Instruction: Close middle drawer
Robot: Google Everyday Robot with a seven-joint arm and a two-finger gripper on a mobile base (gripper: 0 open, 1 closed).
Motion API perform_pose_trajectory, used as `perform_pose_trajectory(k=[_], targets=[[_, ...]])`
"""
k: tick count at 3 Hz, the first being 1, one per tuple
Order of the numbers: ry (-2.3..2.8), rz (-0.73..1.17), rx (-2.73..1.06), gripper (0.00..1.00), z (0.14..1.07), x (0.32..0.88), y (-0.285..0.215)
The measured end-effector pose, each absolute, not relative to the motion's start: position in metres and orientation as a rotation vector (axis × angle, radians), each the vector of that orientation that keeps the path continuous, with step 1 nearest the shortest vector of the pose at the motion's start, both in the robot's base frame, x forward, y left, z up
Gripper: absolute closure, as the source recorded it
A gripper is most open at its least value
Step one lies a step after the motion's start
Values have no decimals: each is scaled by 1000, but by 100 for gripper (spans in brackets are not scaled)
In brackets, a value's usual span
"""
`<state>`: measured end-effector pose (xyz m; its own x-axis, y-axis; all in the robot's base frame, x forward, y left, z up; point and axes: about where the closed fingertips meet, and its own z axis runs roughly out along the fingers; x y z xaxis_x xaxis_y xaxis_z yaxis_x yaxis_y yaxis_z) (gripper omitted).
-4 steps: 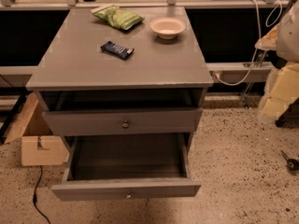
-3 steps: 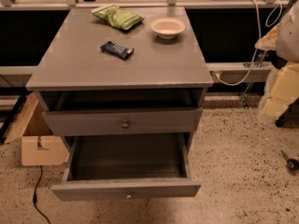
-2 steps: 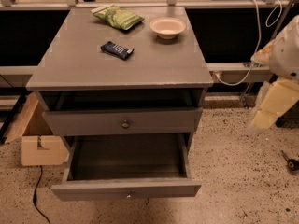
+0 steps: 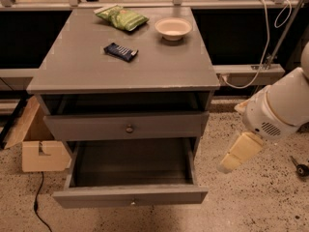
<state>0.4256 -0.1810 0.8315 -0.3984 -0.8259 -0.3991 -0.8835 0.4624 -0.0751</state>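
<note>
The middle drawer (image 4: 130,196) is the grey one pulled far out at the bottom of the cabinet, its inside empty, with a small pale knob (image 4: 133,202) on its flat front. Above it is the top drawer (image 4: 87,127) with a larger dark knob (image 4: 129,128), its front nearly flush under a dark gap. The lowest drawer is hidden. My gripper (image 4: 228,166) is the cream-coloured end of the white arm (image 4: 277,110). It hangs at the right, pointing down and left, just right of the open drawer's front right corner and apart from it.
On the cabinet top (image 4: 87,71) lie a green snack bag (image 4: 121,17), a white bowl (image 4: 173,28) and a dark blue packet (image 4: 120,51). A cardboard box (image 4: 36,144) stands on the speckled floor at the left. A black cable (image 4: 37,207) runs on the floor. White cables (image 4: 265,37) hang at the back right.
My arm has swung in from the right edge, leftward and down, bringing the gripper close to the open drawer's right side. The drawers have not moved.
</note>
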Motion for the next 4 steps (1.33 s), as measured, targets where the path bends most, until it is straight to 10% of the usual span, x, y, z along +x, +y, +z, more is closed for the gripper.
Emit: perform_pose_trajectory(k=[4], targets=[[2551,298,-1292,4,639,402,-187]])
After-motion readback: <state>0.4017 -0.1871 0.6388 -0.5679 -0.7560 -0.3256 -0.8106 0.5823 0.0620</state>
